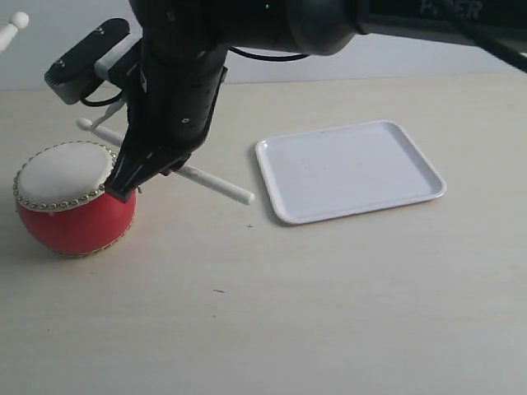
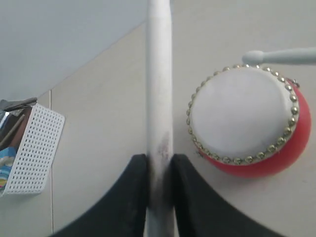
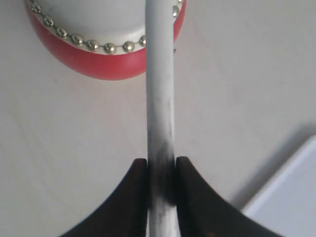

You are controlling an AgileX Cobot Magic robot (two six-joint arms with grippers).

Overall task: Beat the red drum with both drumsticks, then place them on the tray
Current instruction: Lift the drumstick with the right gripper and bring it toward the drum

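Observation:
The red drum [image 1: 72, 216] stands at the left of the table, its off-white skin facing up. My right gripper [image 1: 136, 169] reaches across from the right and is shut on a drumstick [image 1: 218, 186] just right of the drum. That stick's tip [image 1: 83, 124] pokes out past the drum's far rim. In the right wrist view this drumstick [image 3: 160, 89] runs over the drum's edge [image 3: 98, 61], clamped in the gripper [image 3: 161, 160]. My left gripper [image 2: 159, 158] is shut on the other drumstick [image 2: 159, 84], held up beside the drum [image 2: 244, 116]. The white tray [image 1: 350, 169] lies right of centre with nothing on it.
The tip of the left stick [image 1: 12, 27] shows at the exterior view's top left corner. A white perforated basket [image 2: 32, 148] with items stands off to one side in the left wrist view. The right arm's dark body [image 1: 247, 25] hangs over the back of the table.

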